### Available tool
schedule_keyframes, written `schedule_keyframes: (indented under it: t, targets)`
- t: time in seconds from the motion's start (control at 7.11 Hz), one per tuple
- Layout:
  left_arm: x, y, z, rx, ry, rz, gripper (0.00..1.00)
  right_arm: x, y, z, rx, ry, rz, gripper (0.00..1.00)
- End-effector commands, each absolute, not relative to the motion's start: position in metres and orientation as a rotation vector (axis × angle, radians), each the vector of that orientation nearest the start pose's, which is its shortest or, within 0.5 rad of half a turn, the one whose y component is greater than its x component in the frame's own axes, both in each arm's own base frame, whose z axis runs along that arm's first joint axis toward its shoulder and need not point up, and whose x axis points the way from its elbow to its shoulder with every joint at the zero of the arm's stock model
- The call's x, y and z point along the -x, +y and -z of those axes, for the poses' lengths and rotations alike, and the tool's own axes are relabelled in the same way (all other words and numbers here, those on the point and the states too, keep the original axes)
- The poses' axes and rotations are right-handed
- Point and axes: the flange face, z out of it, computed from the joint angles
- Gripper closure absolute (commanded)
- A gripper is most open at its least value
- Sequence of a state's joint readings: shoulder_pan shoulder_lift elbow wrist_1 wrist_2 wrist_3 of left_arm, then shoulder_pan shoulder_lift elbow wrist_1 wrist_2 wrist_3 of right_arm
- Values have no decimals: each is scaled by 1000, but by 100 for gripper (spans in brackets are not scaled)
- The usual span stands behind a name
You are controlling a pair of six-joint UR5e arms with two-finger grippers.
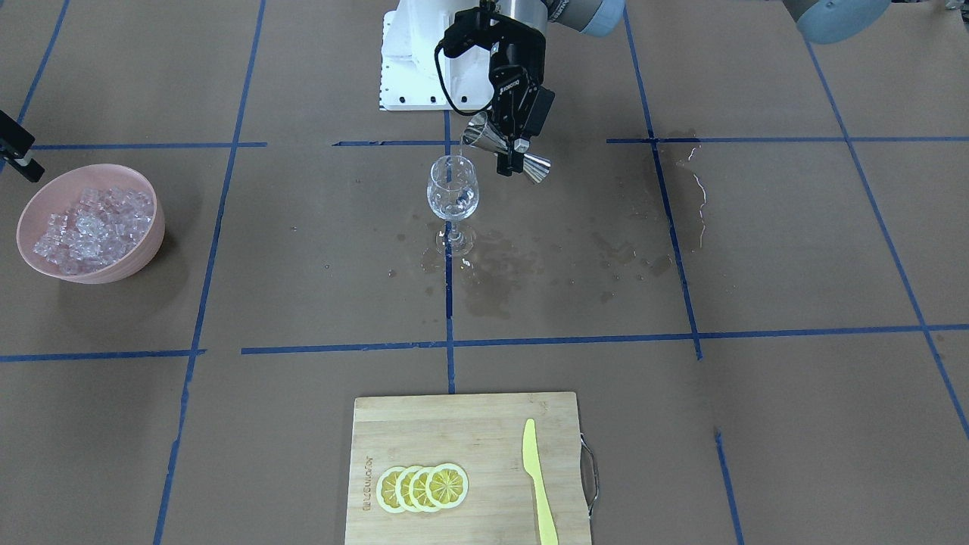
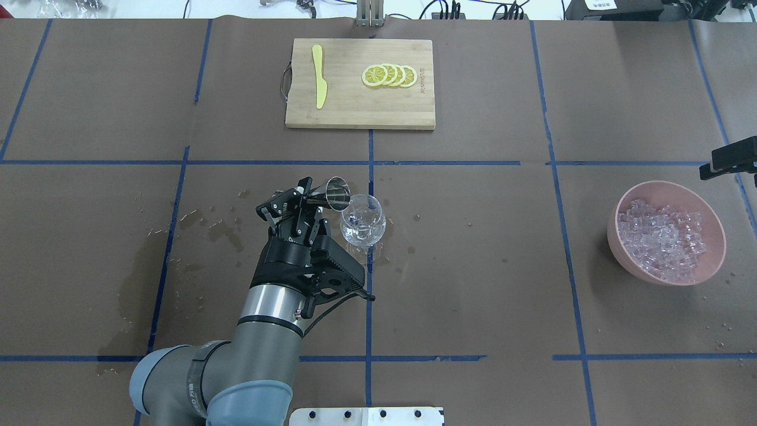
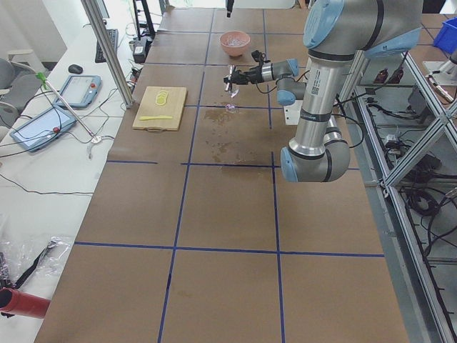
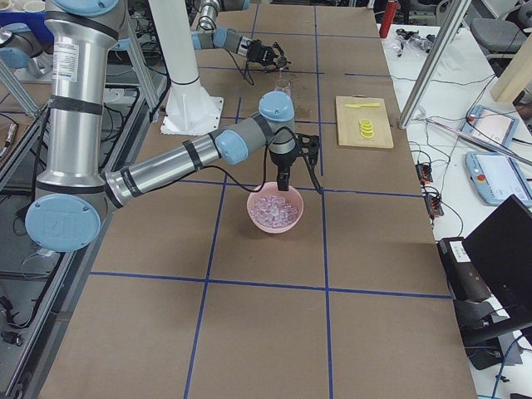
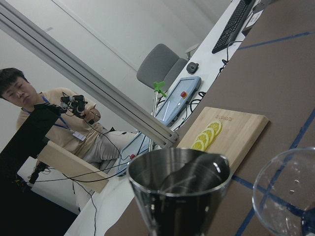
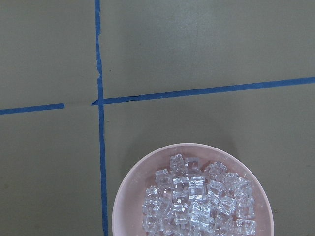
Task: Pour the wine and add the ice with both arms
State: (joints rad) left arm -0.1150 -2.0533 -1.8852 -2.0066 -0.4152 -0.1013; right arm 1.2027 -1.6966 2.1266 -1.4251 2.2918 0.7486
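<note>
My left gripper (image 1: 515, 151) (image 2: 307, 204) is shut on a steel jigger (image 1: 484, 135) (image 2: 334, 194), tilted with its mouth over the rim of a clear stemmed glass (image 1: 453, 189) (image 2: 362, 220). A thin stream of wine (image 1: 459, 150) runs from the jigger into the glass, which stands upright at the table's middle. The left wrist view shows the jigger's mouth (image 5: 179, 187) next to the glass rim (image 5: 290, 196). A pink bowl (image 2: 615, 236) (image 1: 132, 261) holds a heap of ice (image 2: 668, 242) (image 6: 197, 201). My right gripper (image 4: 299, 183) (image 2: 730, 158) hangs open and empty just above the bowl.
A wooden cutting board (image 2: 349, 112) with lemon slices (image 2: 390, 76) and a yellow knife (image 2: 319, 83) lies at the far side. Wet patches (image 1: 500, 280) darken the paper around the glass. The white pedestal base (image 1: 412, 68) sits behind the glass.
</note>
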Motion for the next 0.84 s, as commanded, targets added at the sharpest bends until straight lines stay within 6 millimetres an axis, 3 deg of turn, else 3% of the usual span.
schedule_keyframes:
  t: [0.0,0.7]
  targets:
    - [-511,-287,-175,-1461,-36,-455,100,91,-423,-429,-96,-885,-147,0]
    - [-504,-294,-170,-1464,-288,-654,100,91,-423,-429,-98,-888,-145,0]
